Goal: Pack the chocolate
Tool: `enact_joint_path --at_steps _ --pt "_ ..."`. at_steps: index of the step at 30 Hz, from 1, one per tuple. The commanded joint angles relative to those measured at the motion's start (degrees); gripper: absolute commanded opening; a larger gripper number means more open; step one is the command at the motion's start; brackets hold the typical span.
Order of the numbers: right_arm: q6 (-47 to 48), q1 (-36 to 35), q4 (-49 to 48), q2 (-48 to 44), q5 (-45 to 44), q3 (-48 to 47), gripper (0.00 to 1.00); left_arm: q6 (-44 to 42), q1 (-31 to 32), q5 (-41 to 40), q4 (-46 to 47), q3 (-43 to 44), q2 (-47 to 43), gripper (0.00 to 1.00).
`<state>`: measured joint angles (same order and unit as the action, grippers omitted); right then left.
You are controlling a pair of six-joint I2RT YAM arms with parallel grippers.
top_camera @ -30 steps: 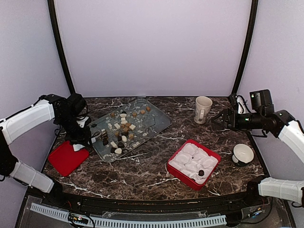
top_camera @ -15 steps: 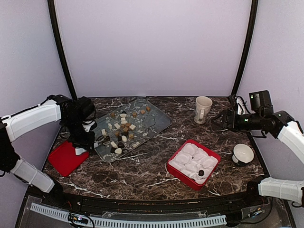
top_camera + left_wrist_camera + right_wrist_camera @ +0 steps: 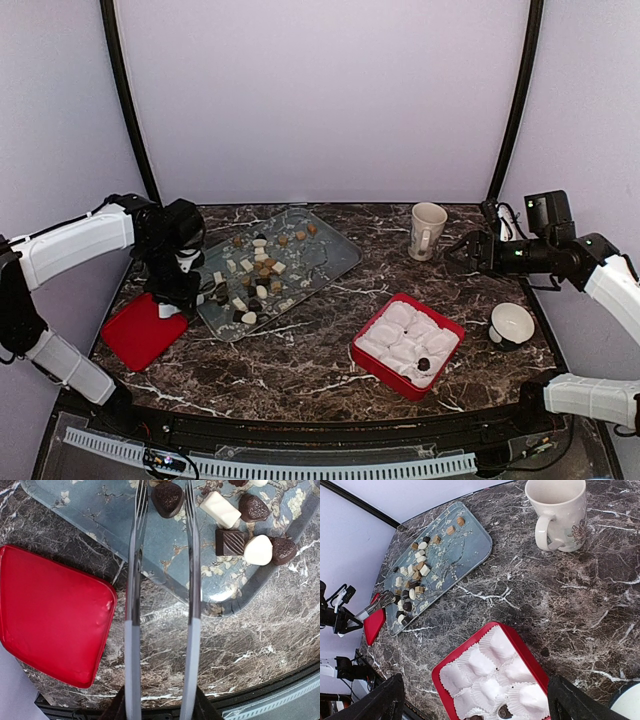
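Note:
Several pieces of chocolate (image 3: pixel 258 272), dark, tan and cream, lie on a blue-grey patterned tray (image 3: pixel 330 250) at the left. My left gripper (image 3: pixel 185 309) reaches over the tray's near corner. In the left wrist view its long fingers (image 3: pixel 136 580) stand partly apart on either side of a dark heart-shaped chocolate (image 3: pixel 167 499), with a thin gap showing on the piece's left side. A red box (image 3: pixel 358 350) with a white moulded insert holds two dark pieces (image 3: pixel 424 363). My right gripper (image 3: pixel 458 253) hovers wide open and empty near the mug.
A red lid (image 3: pixel 140 332) lies left of the tray, close under my left wrist. A white mug (image 3: pixel 428 230) stands at the back right and a white bowl (image 3: pixel 512 323) sits at the right edge. The table is dark marble.
My left arm has turned a little at the wrist over the tray's near corner, and its fingers have narrowed slightly. The right arm has barely moved.

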<state>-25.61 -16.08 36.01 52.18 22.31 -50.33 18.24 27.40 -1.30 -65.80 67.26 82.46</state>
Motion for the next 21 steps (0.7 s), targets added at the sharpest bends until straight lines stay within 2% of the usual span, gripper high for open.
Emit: enact_joint_path --at_steps 1,11,21 --pt "-0.2 0.3 -1.8 -0.4 0.2 0.3 1.0 -1.6 0.4 -0.8 -0.2 2.2 1.0 0.35" --pt "0.0 0.3 -1.6 -0.3 -0.1 0.2 1.0 -2.6 0.7 -1.6 -1.0 1.3 2.6 0.34" --pt "0.4 0.3 -1.9 0.6 0.3 -0.2 1.0 -3.1 0.7 -2.8 -3.0 5.7 3.6 0.25"
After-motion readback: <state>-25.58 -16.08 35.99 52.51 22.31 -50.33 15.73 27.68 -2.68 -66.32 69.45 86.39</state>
